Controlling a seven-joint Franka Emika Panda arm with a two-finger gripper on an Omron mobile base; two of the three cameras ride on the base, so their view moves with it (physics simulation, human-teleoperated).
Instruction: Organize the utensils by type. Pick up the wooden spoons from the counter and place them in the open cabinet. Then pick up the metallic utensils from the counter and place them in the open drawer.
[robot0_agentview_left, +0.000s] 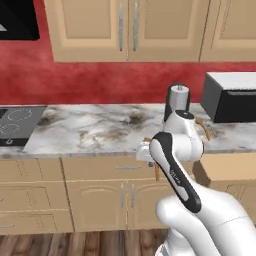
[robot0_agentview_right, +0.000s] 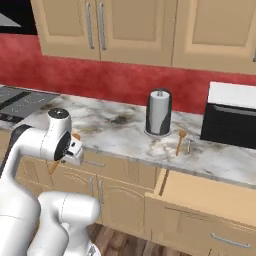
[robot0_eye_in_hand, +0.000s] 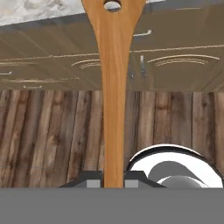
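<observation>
My jaws are closed on a wooden spoon (robot0_eye_in_hand: 113, 87), held off the surface (robot0_agentview_right: 120, 131) in front of the lower cabinets. A second wooden spoon (robot0_agentview_right: 179, 142) lies on the surface beside a small metal piece (robot0_agentview_right: 189, 145). The drawer (robot0_agentview_right: 210, 195) stands open, its inside partly in view

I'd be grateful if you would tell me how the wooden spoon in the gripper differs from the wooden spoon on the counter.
The held spoon is clamped between the fingers of the gripper, off the counter and in front of the lower cabinets; the other spoon lies flat on the marble beside the paper towel roll. The held spoon's wide head end has a hole; no such detail can be made out on the other. Both are slim, orange-brown wood.
</observation>
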